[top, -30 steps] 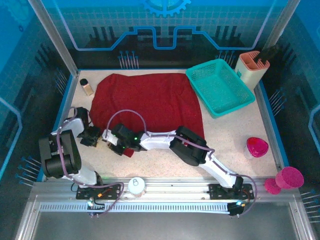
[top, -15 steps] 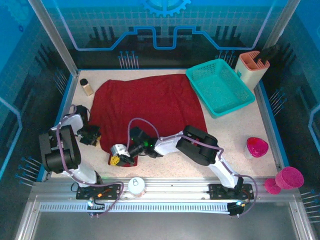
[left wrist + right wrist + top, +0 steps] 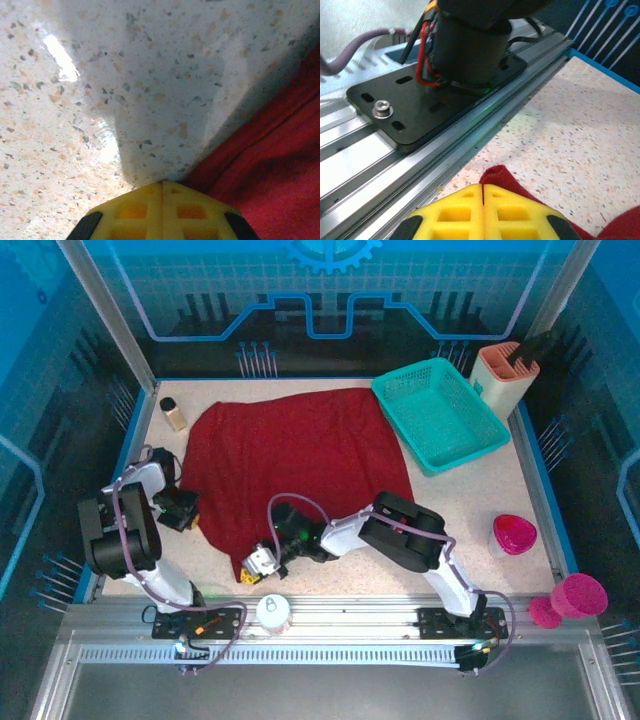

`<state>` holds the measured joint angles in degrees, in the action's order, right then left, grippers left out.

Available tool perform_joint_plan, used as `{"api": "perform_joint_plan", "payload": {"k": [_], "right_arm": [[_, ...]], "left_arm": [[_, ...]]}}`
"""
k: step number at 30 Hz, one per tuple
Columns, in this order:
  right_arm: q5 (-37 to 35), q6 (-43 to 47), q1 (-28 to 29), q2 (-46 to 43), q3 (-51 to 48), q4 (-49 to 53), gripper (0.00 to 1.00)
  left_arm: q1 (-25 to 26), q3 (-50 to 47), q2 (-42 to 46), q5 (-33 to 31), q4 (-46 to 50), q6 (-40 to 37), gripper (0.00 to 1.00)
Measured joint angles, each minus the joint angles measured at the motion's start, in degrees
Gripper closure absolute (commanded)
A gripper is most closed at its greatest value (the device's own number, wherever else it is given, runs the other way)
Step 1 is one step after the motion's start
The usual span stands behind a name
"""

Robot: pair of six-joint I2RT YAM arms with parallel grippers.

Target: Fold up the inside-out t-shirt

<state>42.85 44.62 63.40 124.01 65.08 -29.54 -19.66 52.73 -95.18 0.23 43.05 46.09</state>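
Change since earlier: near-left corner of the inside-out t-shirt (image 3: 300, 460) drawn out toward 6 o'clock, carried by the right fingers (image 3: 258, 562); the left fingers have closed.

Item: dark red shirt, spread flat at centre-left of the worktop (image 3: 470, 510), long axis roughly 9 to 3 o'clock (neck end not distinguishable), pulled corner pointing to 7 o'clock.

Right fingers: together, pinching that corner, red cloth showing past the tips.

Left fingers (image 3: 130, 212): together at the 9 o'clock hem, cloth lying at 3 o'clock of them; whether any is caught cannot be told.

Adjacent: teal basket (image 3: 440, 415), just beside the shirt's 2 o'clock edge.
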Motion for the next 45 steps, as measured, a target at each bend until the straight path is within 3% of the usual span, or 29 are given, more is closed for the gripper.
{"api": "perform_joint_plan", "payload": {"k": [5,9,11,12,14,19,22,25,33,35,39,45], "right_arm": [[-1.73,4.63,2.23,-0.90,0.04,3.67,0.91],[-0.09,-2.47,1.33,-1.22,-2.25,-3.72,0.82],[1.16,-7.43,0.09,-1.38,-3.08,-8.61,0.84],[1.77,-9.94,-0.79,-1.44,-3.19,-11.06,0.89],[2.86,-14.78,-2.95,-1.44,-3.19,-15.76,1.00],[4.17,-28.24,-8.92,-1.42,-2.97,-26.95,1.00],[4.37,-33.70,-10.82,-1.42,-2.60,-32.17,0.99],[4.11,-33.55,-10.78,-1.53,-2.47,-31.69,0.89],[2.16,-29.29,-8.33,-5.70,-5.38,-23.80,0.56],[0.96,-29.40,-7.89,-6.91,-6.95,-23.41,0.55],[-3.17,-28.48,-6.99,-11.65,-11.15,-18.29,0.56],[-14.56,-16.17,-2.67,-18.53,-6.95,7.56,0.61]], "left_arm": [[-0.33,1.79,-1.68,0.04,1.33,-0.07,1.00],[-0.76,4.31,-3.93,0.44,3.58,-0.17,1.00],[-1.01,4.90,-4.26,0.63,3.89,-0.20,1.00],[-1.16,5.03,-4.22,0.57,3.02,-0.20,0.90],[-1.64,5.22,-3.91,0.42,-0.63,-0.72,0.59],[-1.38,3.91,4.15,-0.07,-5.44,0.50,0.51],[2.40,-0.61,13.94,-1.36,-5.77,0.81,0.50],[7.67,-5.14,19.82,-2.34,-5.35,1.60,0.50],[14.05,-15.17,23.02,-4.52,-4.42,3.56,0.55],[15.21,-15.78,23.02,-5.01,-4.57,3.93,0.63],[15.78,-17.57,23.02,-6.43,-5.92,4.20,0.99],[15.63,-17.86,23.96,-11.47,-6.14,2.16,1.00]]}}
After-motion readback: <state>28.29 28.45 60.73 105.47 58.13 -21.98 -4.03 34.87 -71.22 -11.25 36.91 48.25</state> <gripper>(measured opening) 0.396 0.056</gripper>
